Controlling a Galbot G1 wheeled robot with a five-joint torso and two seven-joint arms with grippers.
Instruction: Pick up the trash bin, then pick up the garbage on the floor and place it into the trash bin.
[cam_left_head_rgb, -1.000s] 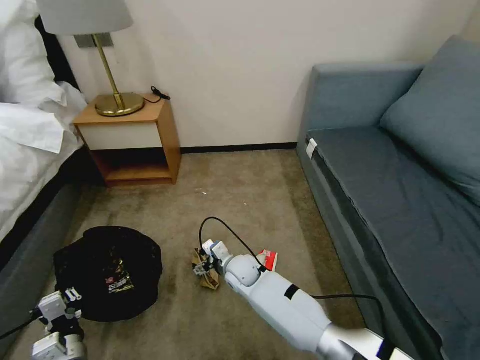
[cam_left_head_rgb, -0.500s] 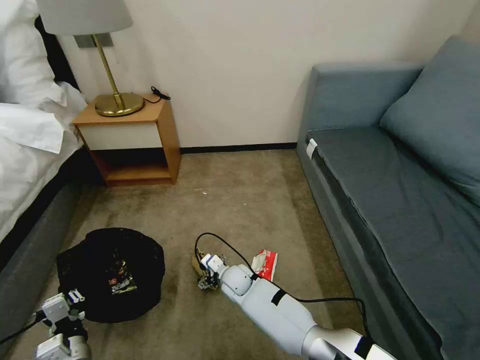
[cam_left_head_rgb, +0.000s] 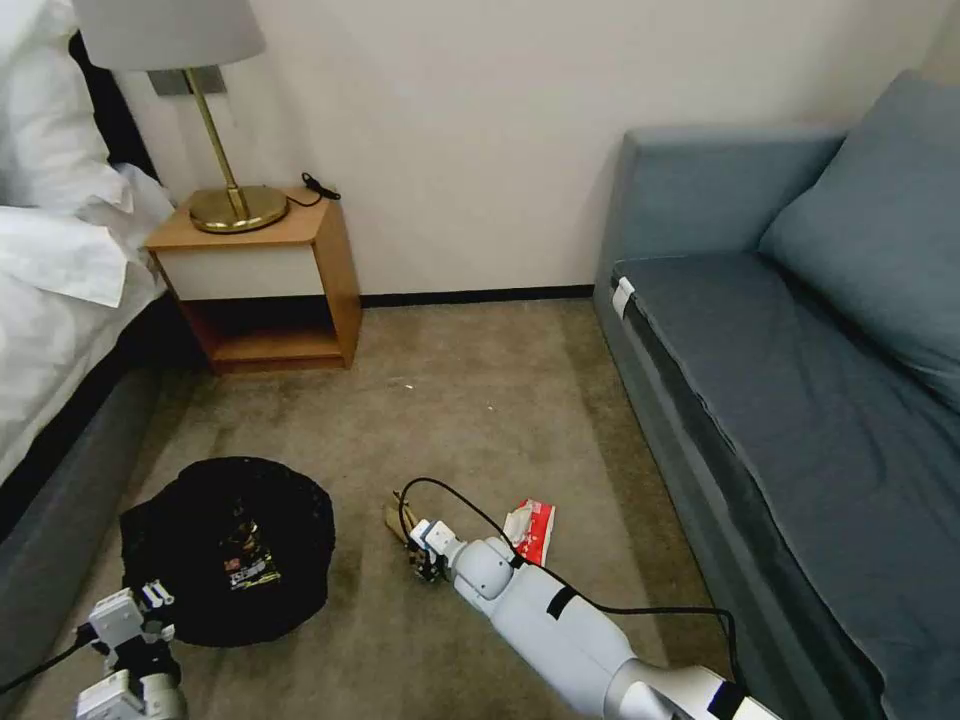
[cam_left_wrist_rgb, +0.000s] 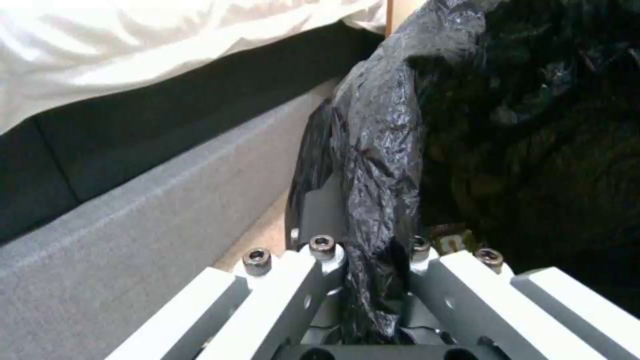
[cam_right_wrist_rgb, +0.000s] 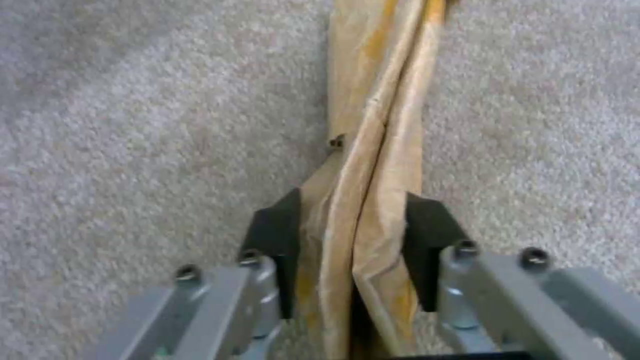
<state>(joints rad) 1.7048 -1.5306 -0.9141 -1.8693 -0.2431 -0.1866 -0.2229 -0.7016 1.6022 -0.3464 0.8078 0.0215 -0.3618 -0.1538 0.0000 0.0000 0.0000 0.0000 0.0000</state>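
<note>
The right gripper (cam_left_head_rgb: 425, 560) has come down onto the tan scrap over the last second, and the scrap (cam_left_head_rgb: 397, 520) has stayed where it lay; the red-and-white wrapper (cam_left_head_rgb: 532, 528), earlier half hidden behind the wrist, now lies in plain sight on the carpet (cam_left_head_rgb: 480, 400), just beside the arm. The bin (cam_left_head_rgb: 232, 548) has crept slightly to the right.

In the right wrist view the fingers (cam_right_wrist_rgb: 283, 245) are closed most of the way onto the scrap (cam_right_wrist_rgb: 373, 165), pinching its folded paper between the dark pads, with its far end trailing over the carpet (cam_right_wrist_rgb: 133, 125). That reads as a grasp still closing, so the scrap is not yet ready to be carried across to the bin.

The left gripper (cam_left_head_rgb: 150, 605) sits at the near rim of the bin, beside the bed (cam_left_head_rgb: 60, 300). In the left wrist view its fingers (cam_left_wrist_rgb: 320, 250) are shut on a fold of the black bag (cam_left_wrist_rgb: 380, 165) at the rim, so the bin is held.

A dark wrapper (cam_left_head_rgb: 242, 560) with a red-and-white label already lies inside the bin; its print is too small to read. The writing on the red-and-white wrapper cannot be made out either.
</note>
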